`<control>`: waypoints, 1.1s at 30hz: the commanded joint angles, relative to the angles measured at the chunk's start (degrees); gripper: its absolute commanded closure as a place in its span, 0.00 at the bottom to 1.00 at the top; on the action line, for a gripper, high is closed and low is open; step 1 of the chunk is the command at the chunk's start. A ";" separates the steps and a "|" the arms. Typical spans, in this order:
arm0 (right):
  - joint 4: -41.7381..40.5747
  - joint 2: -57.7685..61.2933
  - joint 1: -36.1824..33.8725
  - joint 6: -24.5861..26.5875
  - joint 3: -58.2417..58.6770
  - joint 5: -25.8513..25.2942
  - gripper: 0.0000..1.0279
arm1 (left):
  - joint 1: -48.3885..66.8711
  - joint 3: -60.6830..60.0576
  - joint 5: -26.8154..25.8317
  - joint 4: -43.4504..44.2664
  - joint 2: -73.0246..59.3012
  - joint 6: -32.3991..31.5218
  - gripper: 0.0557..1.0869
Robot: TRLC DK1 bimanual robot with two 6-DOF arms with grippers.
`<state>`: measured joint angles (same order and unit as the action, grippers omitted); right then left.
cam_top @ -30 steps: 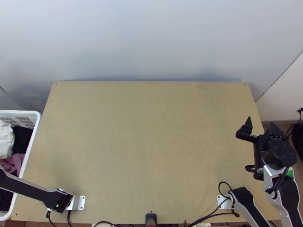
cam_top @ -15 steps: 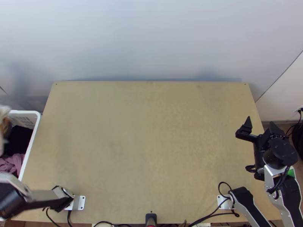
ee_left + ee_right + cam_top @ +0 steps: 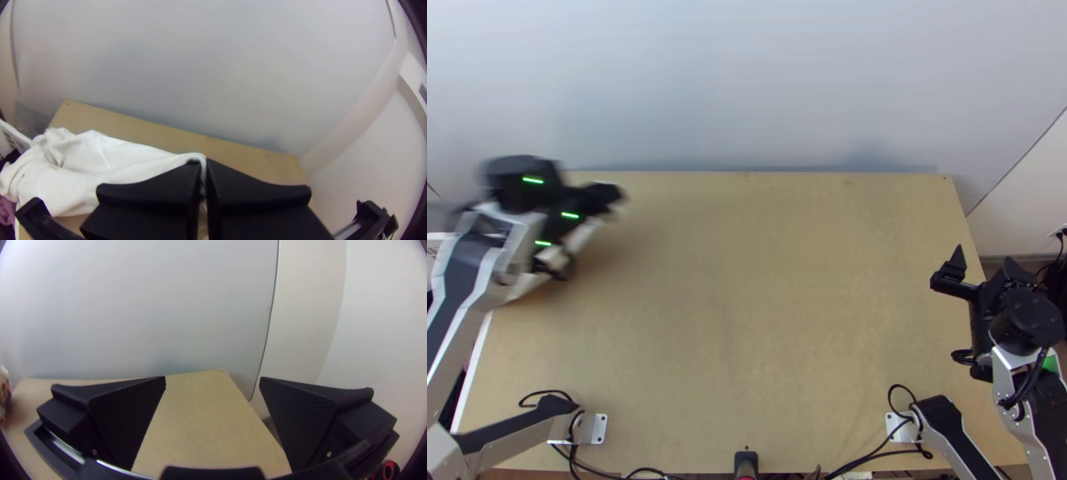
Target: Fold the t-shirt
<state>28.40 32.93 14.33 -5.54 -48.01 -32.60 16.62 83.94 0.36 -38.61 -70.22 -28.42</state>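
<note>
- where's the t-shirt?
- that white cloth [image 3: 89, 166], i take it: bunched and creased, over the table's [image 3: 747, 320] far left part. one bit is pinched in the left gripper [image 3: 204, 171], whose fingers are pressed nearly together on it. the rest trails off toward the basket [image 3: 480, 356]; i can't tell whether it touches the rim.
- which part is pinched, a hem or a sleeve?
- can't tell from this. so don't plan a fold around that grip. the step in hand, as i judge it, is bringing the shirt out to the table's middle.
- how would you do it well?
- lift enough for the tail to clear the basket's rim, and go smoothly; a small pinch on soft cloth could slip. watch that the purplish cloth [image 3: 6, 210] by the basket doesn't come along.
- and the right gripper [image 3: 214, 382]?
- at the table's right side, fingers wide apart, nothing between them. it's ready to help. lower the shirt mid-table, let it take a second edge, then draw the two apart gently until the cloth lies flat.
- no folding before that?
- none. creases trapped now would make every fold crooked.
</note>
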 commanded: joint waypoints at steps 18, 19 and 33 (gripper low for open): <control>6.67 -3.48 -5.71 -3.16 -1.12 -0.71 0.04 | 56.94 35.85 9.92 2.93 -49.76 -0.05 0.96; 6.67 -3.40 -5.80 -3.51 -1.03 -0.71 0.04 | 57.65 37.17 9.92 2.58 -50.63 -0.14 0.96; 10.62 -2.96 0.35 -6.59 0.20 2.72 0.04 | 48.68 40.95 10.01 -19.31 -43.95 -5.41 0.10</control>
<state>37.04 29.89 11.46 -10.52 -48.82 -31.88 69.89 124.44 10.17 -47.90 -116.92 -32.36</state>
